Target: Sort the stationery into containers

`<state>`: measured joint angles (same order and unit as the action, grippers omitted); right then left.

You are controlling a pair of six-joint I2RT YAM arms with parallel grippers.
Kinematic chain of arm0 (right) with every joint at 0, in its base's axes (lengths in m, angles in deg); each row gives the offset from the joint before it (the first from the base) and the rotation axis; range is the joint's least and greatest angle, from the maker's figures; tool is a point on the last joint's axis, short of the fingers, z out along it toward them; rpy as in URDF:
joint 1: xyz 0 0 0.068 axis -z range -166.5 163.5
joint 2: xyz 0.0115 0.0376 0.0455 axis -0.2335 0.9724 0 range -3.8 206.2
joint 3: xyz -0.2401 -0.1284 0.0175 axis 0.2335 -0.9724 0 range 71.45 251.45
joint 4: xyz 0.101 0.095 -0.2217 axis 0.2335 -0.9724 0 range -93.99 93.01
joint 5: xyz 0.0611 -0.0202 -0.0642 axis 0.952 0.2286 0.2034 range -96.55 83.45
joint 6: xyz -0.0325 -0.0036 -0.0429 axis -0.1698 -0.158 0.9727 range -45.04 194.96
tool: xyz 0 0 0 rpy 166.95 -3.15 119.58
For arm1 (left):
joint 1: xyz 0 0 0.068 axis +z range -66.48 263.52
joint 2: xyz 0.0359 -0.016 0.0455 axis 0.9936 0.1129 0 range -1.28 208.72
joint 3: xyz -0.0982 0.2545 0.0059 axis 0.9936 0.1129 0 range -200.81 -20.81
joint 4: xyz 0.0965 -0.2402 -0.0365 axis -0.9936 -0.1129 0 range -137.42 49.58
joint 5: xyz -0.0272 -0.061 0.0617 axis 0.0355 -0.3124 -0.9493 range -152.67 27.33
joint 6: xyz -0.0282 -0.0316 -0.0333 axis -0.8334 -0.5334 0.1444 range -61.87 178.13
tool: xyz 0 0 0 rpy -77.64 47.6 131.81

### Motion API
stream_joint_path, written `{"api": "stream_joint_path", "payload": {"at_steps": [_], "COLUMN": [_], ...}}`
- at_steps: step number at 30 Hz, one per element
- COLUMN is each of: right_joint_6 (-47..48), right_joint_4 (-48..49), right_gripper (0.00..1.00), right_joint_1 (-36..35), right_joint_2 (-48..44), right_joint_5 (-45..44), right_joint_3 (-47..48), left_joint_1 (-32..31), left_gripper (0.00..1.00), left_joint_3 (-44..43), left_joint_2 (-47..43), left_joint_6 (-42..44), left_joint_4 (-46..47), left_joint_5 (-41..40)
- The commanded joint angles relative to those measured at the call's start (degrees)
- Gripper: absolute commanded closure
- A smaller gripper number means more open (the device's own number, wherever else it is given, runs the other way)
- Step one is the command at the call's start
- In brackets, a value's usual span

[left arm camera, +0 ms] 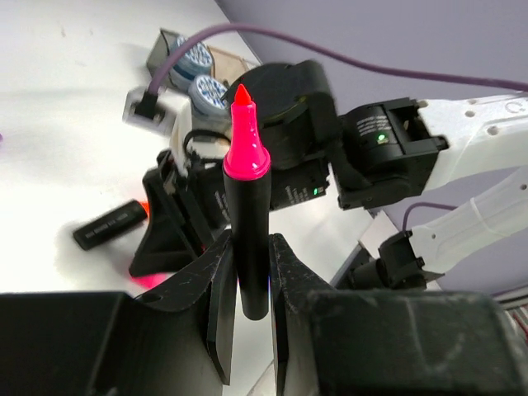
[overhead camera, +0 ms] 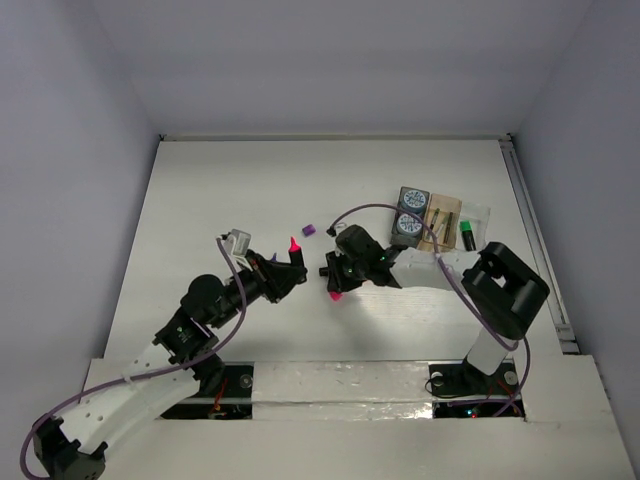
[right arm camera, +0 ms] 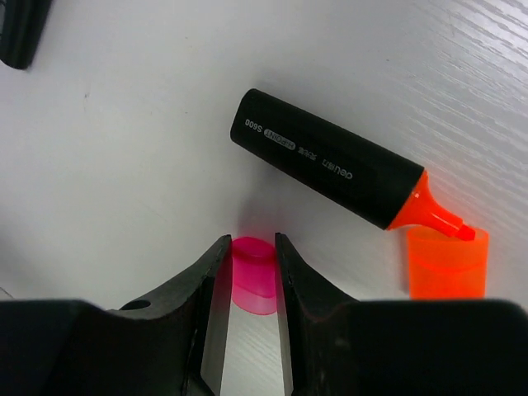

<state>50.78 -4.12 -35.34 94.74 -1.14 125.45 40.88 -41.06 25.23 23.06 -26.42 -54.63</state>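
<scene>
Fingers of my left gripper (left arm camera: 250,247) are pressed together on the black barrel of the pink highlighter (left arm camera: 247,206). It stands upright between them with its cap off and its bare pink tip pointing up. In the top view it hangs over the middle of the table (overhead camera: 220,190).

My right gripper (right arm camera: 252,241) reaches in from the right and points down, just right of the left one. Its two fingers pinch the loose pink cap (right arm camera: 253,280), one on each side. I cannot tell whether the cap rests on the table or is just off it.

Just beyond that cap lies the orange highlighter (right arm camera: 326,169), flat on the table and uncapped. The orange cap (right arm camera: 447,262) sits right at its wet tip, perhaps touching it.

A small purple cap (overhead camera: 308,229) lies alone a little farther away, between the two grippers.

At the far right, the dark grey holder (overhead camera: 399,212) carries two blue-and-white round pieces (overhead camera: 412,199). The clear box (overhead camera: 480,212) with its tan insert (overhead camera: 446,205) is against the holder's right side. A green-capped highlighter (overhead camera: 467,237) lies in the box's right part.
</scene>
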Motion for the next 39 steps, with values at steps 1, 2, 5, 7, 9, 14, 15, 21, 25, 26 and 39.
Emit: {"api": "stream_joint_path", "payload": {"at_steps": [1,2,5,7,9,14,15,21,25,26,39], "right_joint_6": [-8.14,-9.12,-12.28,-14.3,-15.97,-19.41,-19.32,-19.59,-18.97,-18.88,-19.06], "right_joint_4": [7.56,9.32,8.28,7.4,7.49,11.79,11.79,10.92,9.16,8.81,6.25], "right_gripper": [0.94,0.94,0.92,0.91,0.91,0.91,0.91,0.91,0.9,0.91,0.89], "right_joint_1": [-0.47,-0.47,-0.47,-0.47,-0.47,-0.47,-0.47,-0.47,-0.47,-0.47,-0.47], "right_joint_2": [-3.7,-4.14,-4.94,-6.25,-7.92,-13.11,-13.03,-12.5,-13.64,-13.99,-10.65], "right_joint_5": [-5.06,-5.06,-9.6,-11.99,-14.98,-14.99,-14.64,-14.28,-15.16,-15.6,-14.64], "right_joint_3": [-3.01,-3.54,-3.9,-5.38,-7.23,-12.68,-12.51,-12.69,-12.6,-12.6,-12.07], "left_joint_1": [0.27,0.27,0.27,0.27,0.27,0.27,0.27,0.27,0.27,0.27,0.27], "left_gripper": [1.0,1.0,1.0,1.0,1.0,1.0,1.0,1.0,1.0,1.0,1.0], "left_joint_3": [2.84,3.89,4.87,4.87,5.22,7.77,8.64,10.49,12.69,13.47,17.26], "left_joint_2": [0.13,0.3,0.48,0.66,1.27,5.13,5.31,4.17,5.31,6.1,22.36], "left_joint_6": [-3.24,-3.77,-4.57,-4.4,-4.22,-6.58,-7.03,-8.08,-9.49,-10.1,-12.22], "left_joint_4": [5.94,6.3,6.92,6.92,7.0,12.45,13.24,13.86,17.01,17.98,31.79], "left_joint_5": [3.04,3.48,3.48,3.57,4.27,8.84,9.36,9.46,11.47,11.83,11.48]}}
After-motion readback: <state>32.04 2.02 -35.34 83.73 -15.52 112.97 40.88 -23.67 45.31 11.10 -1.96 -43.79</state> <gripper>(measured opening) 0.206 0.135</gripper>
